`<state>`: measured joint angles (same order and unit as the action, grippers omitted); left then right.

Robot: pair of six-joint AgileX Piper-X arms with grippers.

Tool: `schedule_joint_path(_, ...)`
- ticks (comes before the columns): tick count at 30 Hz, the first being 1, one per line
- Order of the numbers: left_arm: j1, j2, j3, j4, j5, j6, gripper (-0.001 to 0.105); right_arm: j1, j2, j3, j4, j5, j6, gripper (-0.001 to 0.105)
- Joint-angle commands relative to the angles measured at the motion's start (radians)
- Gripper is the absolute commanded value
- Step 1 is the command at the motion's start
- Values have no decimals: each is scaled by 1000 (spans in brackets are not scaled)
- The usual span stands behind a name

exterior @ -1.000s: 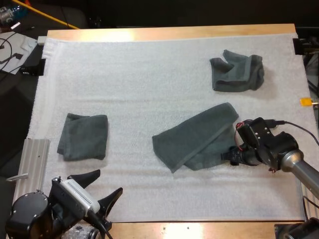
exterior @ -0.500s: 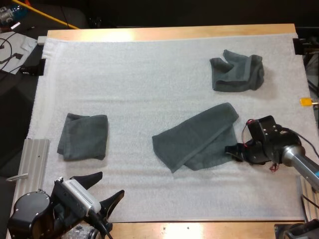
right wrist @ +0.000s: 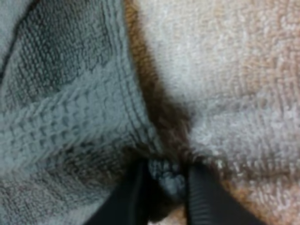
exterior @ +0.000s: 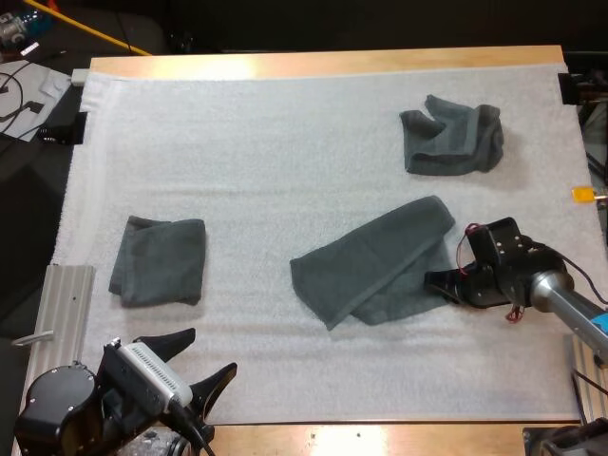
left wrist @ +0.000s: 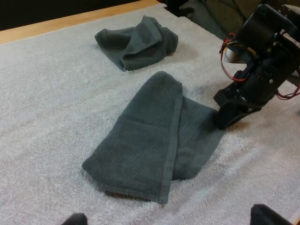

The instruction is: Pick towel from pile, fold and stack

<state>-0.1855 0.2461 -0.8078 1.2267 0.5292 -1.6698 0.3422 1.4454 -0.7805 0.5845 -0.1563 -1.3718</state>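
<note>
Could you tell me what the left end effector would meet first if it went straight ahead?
Most likely the half-folded towel in the middle, past a stretch of bare white mat; depth is unclear, so it could touch the mat first.

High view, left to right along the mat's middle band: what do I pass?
folded towel → half-folded towel → right pincer, at that towel's right edge. The crumpled towel lies farther back and is clear of these, so it is left out.

Right tool (exterior: 429,278) pulls back from edge of half-folded towel (exterior: 370,271), wrist swings outward, then tips ease in again, now pinching towel's corner.
</note>
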Motion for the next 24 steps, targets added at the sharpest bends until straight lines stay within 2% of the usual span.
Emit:
schedule_joint_path(1,-5,5,0,6,5,-4,66,-1,15,0,3,-10,-3,1)
schedule_joint_path(7,-18,49,2,27,1,54,66,0,-23,1,72,26,-31,1)
schedule_joint_path(12,-83,131,16,18,-1,89,65,2,-82,0,174,66,-79,1)
schedule_joint_path(14,-61,127,7,14,4,81,66,-2,-71,0,148,48,-68,1)
schedule_joint_path(17,-67,201,7,-1,11,103,66,-4,-97,2,203,54,-87,1)
schedule_joint_path(24,-219,387,8,-67,-37,147,66,-3,-135,5,272,58,-99,0)
